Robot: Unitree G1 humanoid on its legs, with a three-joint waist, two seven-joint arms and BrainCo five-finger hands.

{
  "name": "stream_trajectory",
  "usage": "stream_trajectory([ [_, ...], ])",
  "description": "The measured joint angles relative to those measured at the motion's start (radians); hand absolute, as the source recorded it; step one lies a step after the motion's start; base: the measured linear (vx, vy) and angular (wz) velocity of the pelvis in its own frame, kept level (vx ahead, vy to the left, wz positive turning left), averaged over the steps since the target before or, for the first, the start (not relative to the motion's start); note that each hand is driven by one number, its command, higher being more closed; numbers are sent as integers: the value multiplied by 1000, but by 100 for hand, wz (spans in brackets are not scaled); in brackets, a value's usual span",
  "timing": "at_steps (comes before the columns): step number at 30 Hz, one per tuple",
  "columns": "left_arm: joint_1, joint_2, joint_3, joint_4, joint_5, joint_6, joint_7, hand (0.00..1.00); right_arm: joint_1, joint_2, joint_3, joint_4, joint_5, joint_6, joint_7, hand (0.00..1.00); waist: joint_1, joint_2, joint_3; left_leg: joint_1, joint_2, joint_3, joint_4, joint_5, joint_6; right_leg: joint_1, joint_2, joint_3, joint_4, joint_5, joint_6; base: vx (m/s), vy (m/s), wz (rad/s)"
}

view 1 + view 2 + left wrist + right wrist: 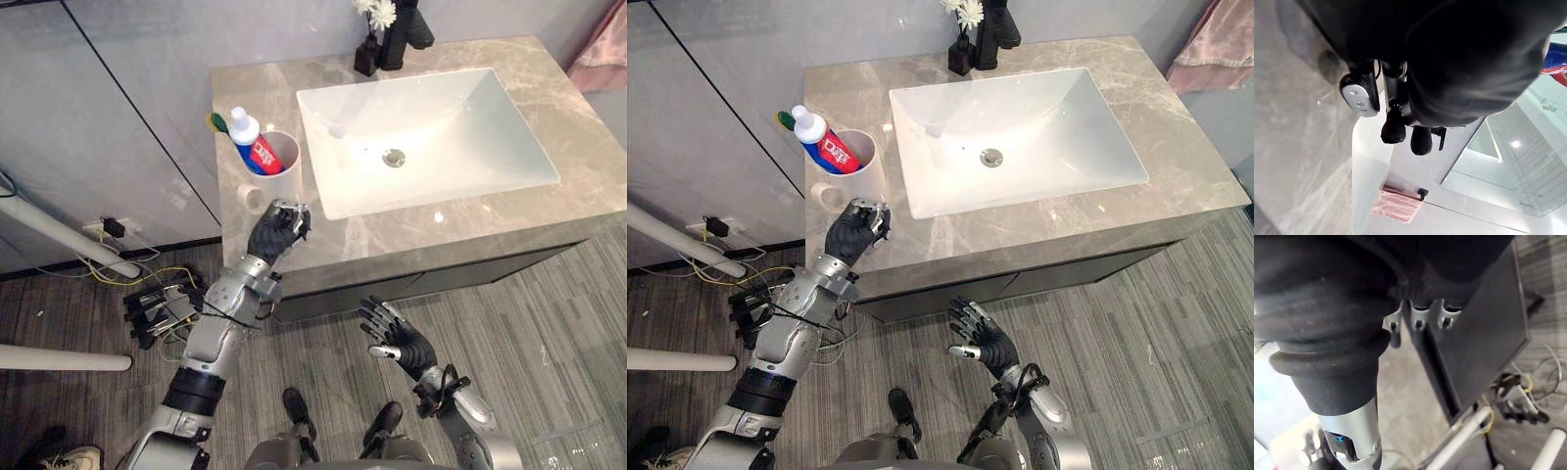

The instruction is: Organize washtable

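A white mug (286, 168) stands at the left end of the marble countertop (490, 211). It holds a blue-and-red toothpaste tube (254, 145) with a white cap and a green toothbrush (218, 121). My left hand (277, 233) hovers over the counter's front edge, just in front of the mug's handle (253, 199). Its fingers (1394, 131) are curled and hold nothing. My right hand (397, 338) hangs below the counter front, over the floor, with its fingers spread and nothing in it.
A white rectangular basin (431, 108) fills the counter's middle. A black faucet (402, 34) and a black vase of white flowers (368, 44) stand behind it. A pink towel (602, 54) hangs at far right. Cables lie on the floor at left, and a black plug sits in a wall outlet above them.
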Motion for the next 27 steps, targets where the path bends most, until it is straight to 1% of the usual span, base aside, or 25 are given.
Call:
stream_trajectory([
  [2,-6,18,-1,-2,0,-1,-1,100,0,-1,0,0,0,0,0,0,0,0,1,-3,1,4,0,2,3,-6,0,4,0,0,0,50,-22,-5],
  [7,-17,19,-2,7,0,-1,-1,100,1,-3,-1,0,0,0,0,0,1,-1,7,-3,1,4,0,-1,-1,-6,1,5,1,0,0,34,-15,0],
  [10,-41,26,-2,14,0,-1,-1,100,1,-8,0,0,0,0,1,0,1,-1,27,-4,3,5,-2,-3,-1,-6,1,4,3,0,0,0,0,0],
  [14,-68,58,-9,18,1,0,-1,100,3,-18,-1,0,0,0,1,0,1,-1,33,-18,9,12,-6,-3,1,-23,5,5,10,0,-1,0,0,0],
  [17,-101,87,-10,49,5,0,-1,100,6,-20,1,0,0,0,2,0,0,-1,36,-18,12,17,-5,-1,-1,-25,6,6,15,-1,-2,11,-4,-1],
  [20,-169,144,-6,96,11,-2,0,100,6,-20,2,0,0,0,3,0,0,-4,38,-31,13,27,-1,1,-1,-46,5,17,19,2,-6,44,-8,-8],
  [22,-230,182,-2,129,15,-3,1,100,13,-20,3,0,0,0,3,0,-2,-10,55,-35,13,31,0,7,5,-51,5,19,19,3,-8,64,-12,-3],
  [27,-290,218,-3,170,30,-14,1,100,18,-22,4,-8,1,0,4,0,-7,-20,63,-36,13,35,1,8,7,-55,4,17,19,4,-8,84,-18,-2],
])
